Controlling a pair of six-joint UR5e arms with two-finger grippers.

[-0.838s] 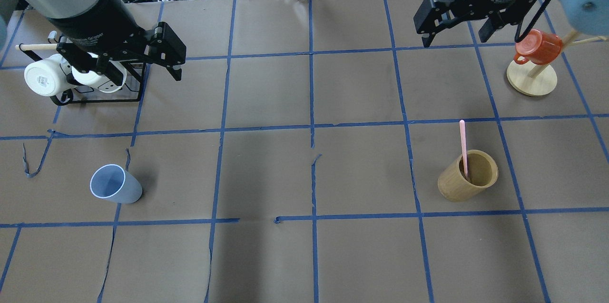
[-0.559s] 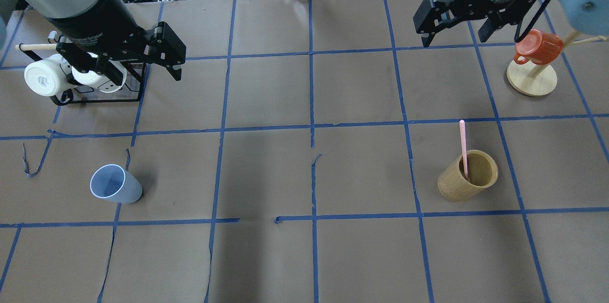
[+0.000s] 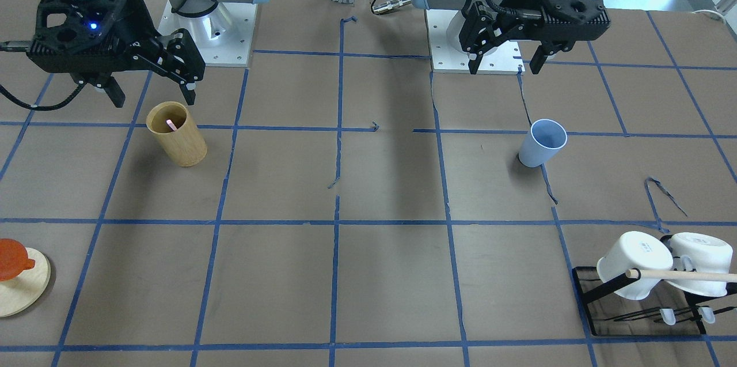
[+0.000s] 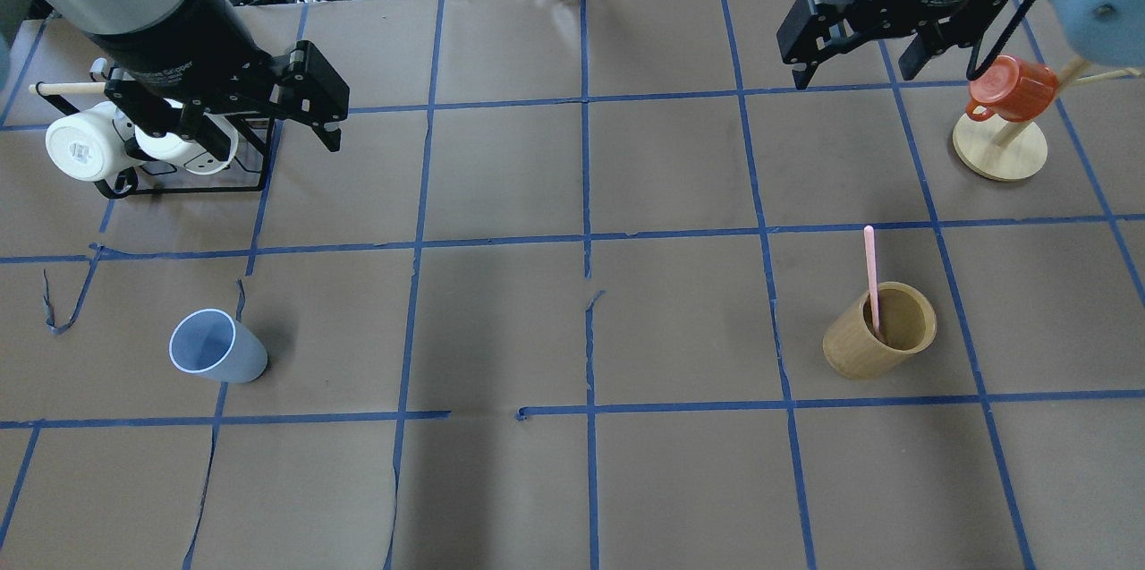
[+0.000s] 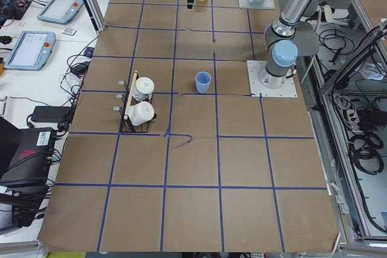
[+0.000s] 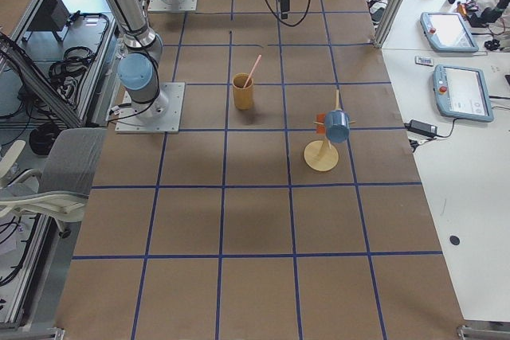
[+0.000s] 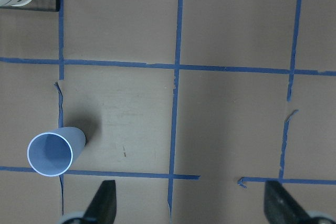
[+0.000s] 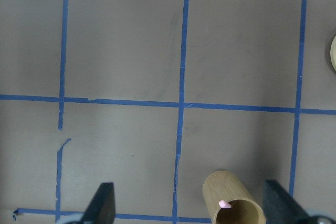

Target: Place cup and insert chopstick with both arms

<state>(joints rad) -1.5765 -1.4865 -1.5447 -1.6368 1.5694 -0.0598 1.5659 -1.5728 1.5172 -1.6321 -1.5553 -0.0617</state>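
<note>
Both end effectors hang wide open and empty above the bench (image 4: pixel 501 328); I judge the first reach is still to come. The chopstick (image 4: pixel 869 275) leans in its holder (image 4: pixel 872 342), within the span of the right end effector (image 3: pixel 153 96). The cup (image 7: pixel 50 153) stands upright just outside the span of the left end effector (image 3: pixel 505 64), which must shift sideways, then descend.
</note>
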